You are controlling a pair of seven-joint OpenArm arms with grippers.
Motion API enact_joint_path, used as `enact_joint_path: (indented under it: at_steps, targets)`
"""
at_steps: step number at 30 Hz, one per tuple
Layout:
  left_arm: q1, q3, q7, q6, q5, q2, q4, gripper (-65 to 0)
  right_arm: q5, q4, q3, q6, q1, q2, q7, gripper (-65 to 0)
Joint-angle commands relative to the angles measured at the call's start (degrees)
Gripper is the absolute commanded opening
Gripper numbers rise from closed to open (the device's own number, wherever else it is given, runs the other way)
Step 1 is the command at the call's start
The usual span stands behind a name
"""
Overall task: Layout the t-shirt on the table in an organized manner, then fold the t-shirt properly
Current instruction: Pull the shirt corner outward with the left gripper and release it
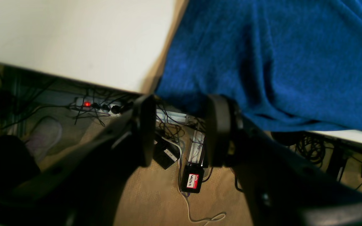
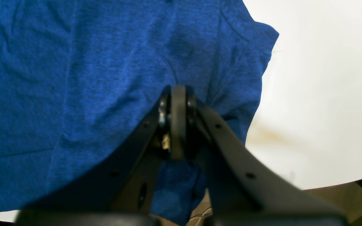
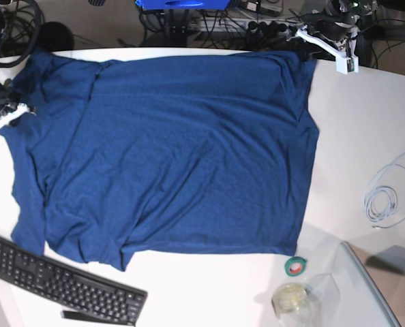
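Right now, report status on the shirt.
Left gripper open off the table edge. Right gripper shut on t-shirt. Keyboard touching the spread shirt.

Bare table (image 3: pixel 352 122) right of the t-shirt (image 3: pixel 182 157); blocked lower down by coiled cable (image 3: pixel 382 197), tape roll (image 3: pixel 296 266), jar (image 3: pixel 291 300), and keyboard (image 3: pixel 63 286) at lower left.

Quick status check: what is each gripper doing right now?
Left gripper: open, holding nothing, just off the table edge beside the t-shirt.
Right gripper: shut on the t-shirt.
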Motion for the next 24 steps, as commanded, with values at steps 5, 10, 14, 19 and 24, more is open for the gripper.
enact_joint_path:
  at_steps: [5,10,14,19,24]
  targets:
    - [0.0,-3.7,-0.9,0.0,-0.4,0.9,4.3,-18.8,0.3,0.8,0.3,0.0,0.3,0.9,0.7,-64.8]
    - [-3.2,-3.1,-0.8,0.0,0.0,0.9,1.4,-21.9,0.3,0.7,0.3,0.0,0.3,0.9,0.8,-64.8]
    - [-5.1,-3.1,-0.8,0.0,0.0,0.9,-1.8,-29.0,0.3,0.7,0.3,0.0,0.3,0.9,0.9,-64.8]
    - [-5.5,-3.1,-0.8,0.0,0.0,0.9,-4.6,-40.8,0.3,0.7,0.3,0.0,0.3,0.9,0.9,-64.8]
    - [-2.5,-3.8,-0.9,0.0,-0.1,0.9,-1.1,-65.0,0.3,0.7,0.3,0.0,0.3,0.9,0.9,-64.8]
